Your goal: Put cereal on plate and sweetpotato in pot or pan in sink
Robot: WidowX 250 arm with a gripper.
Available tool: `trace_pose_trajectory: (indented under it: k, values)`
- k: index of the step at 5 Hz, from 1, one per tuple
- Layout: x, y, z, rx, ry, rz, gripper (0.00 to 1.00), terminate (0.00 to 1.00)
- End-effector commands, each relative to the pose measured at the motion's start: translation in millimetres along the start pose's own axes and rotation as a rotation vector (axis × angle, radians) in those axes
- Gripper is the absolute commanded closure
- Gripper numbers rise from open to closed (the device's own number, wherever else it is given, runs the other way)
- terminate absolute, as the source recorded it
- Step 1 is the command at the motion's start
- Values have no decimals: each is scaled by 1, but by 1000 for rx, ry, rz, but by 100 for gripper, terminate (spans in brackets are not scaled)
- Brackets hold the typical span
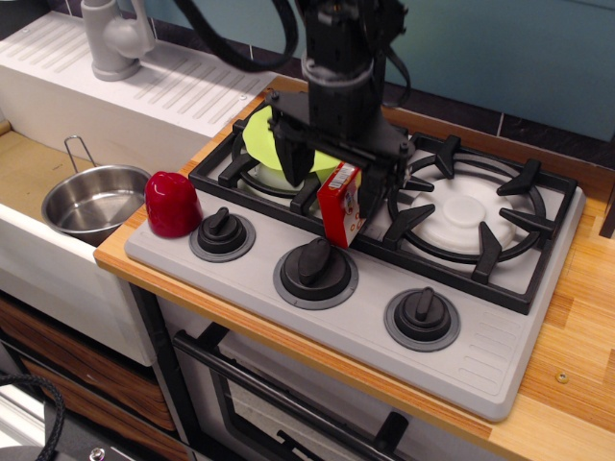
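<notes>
Red cardboard with yellow edging: cereal (342, 204) is seen upright on the stove grate (452, 216), straddled by gripper (332, 177), fingers apart. Plate (261, 139) lies behind.

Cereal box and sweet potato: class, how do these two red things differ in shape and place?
The cereal box is flat-sided with printed pictures; the sweet potato is a plain glossy dome. The box stands on the stove grate between the gripper fingers; the sweet potato sits alone at the stove's left corner. Both are red.
</notes>
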State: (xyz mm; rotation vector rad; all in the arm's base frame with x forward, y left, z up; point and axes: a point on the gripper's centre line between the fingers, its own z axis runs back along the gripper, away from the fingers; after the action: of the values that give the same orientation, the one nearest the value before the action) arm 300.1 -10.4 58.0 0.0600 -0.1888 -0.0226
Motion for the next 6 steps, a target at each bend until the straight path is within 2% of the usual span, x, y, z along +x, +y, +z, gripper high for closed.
trace_pose_trajectory:
  k: [1,2,3,5,6]
  values:
    - [13,-7,-12,-23,-54,3,0,0]
    - [15,-6,-11,-8,-40,10,100,0]
    - [15,-4,-3,3,-21,4,100,0]
    - [8,-2,39,26,57,0,100,0]
    - [10,0,52,33,69,-7,100,0]
